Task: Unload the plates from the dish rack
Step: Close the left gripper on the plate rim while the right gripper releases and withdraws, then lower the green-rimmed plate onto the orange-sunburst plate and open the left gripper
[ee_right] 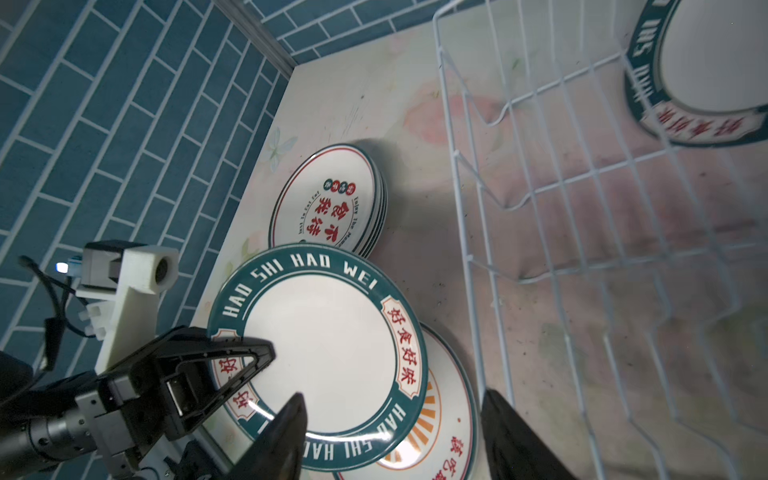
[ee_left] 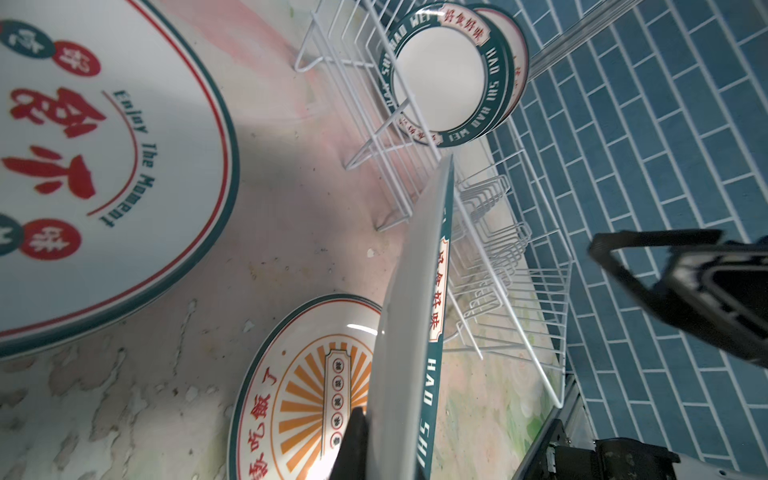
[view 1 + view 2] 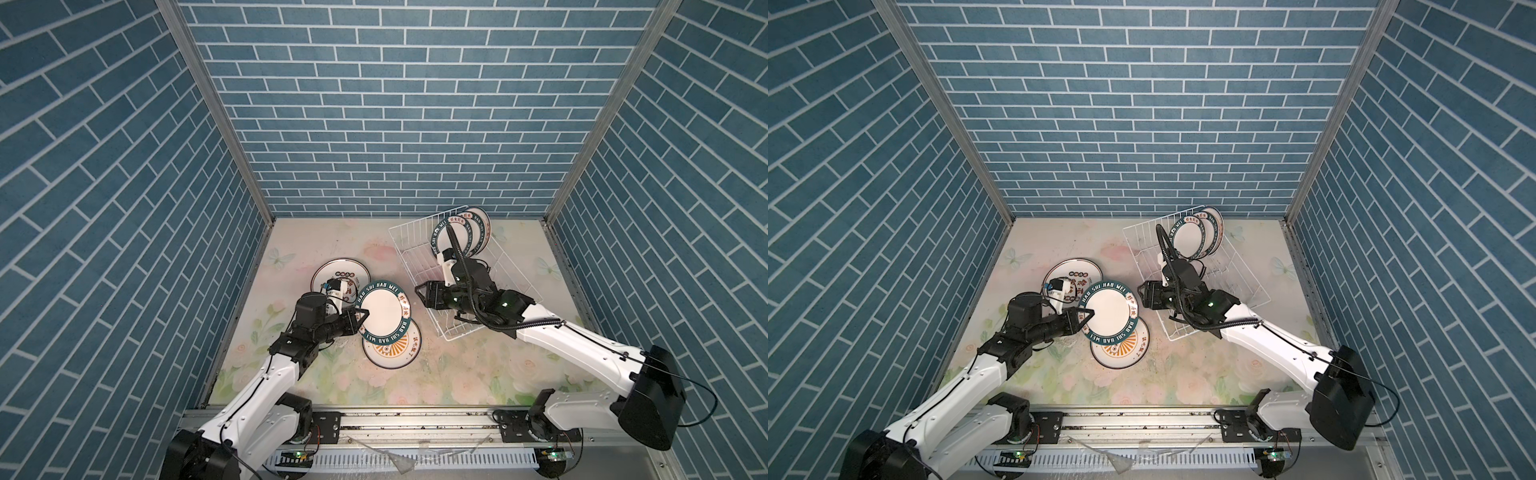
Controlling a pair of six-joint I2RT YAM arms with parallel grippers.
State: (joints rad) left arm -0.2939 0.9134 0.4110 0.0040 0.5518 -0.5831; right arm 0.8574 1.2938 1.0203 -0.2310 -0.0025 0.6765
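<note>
The left gripper is clamped on the rim of a green-rimmed plate, which it holds face up and tilted above the surface, left of the middle. Only the upper finger shows, since the lower one is hidden under the plate. In the left wrist view the plate is seen edge-on, with one dark finger cut off by the frame.

The held plate covers about half of the sunburst plate, which lies flat below it, nearer the front edge. I cannot tell whether the two touch.

Behind them, toward the left edge, a stack of plates with red characters lies flat. The camera mount on the left wrist hides part of it in both top views, and the number in the stack is hard to make out.

The right gripper hovers near the held plate's right rim with its jaws apart, gripping nothing. In its own wrist view the fingers are dark, blurred and cut off by the frame.

The dish rack sits slantwise on the far right part of the surface, and the right arm covers its middle. At the rack's end toward the far edge the racked plates stand upright and overlapping, so only the front one shows whole; there seem to be three, but the count is uncertain
</note>
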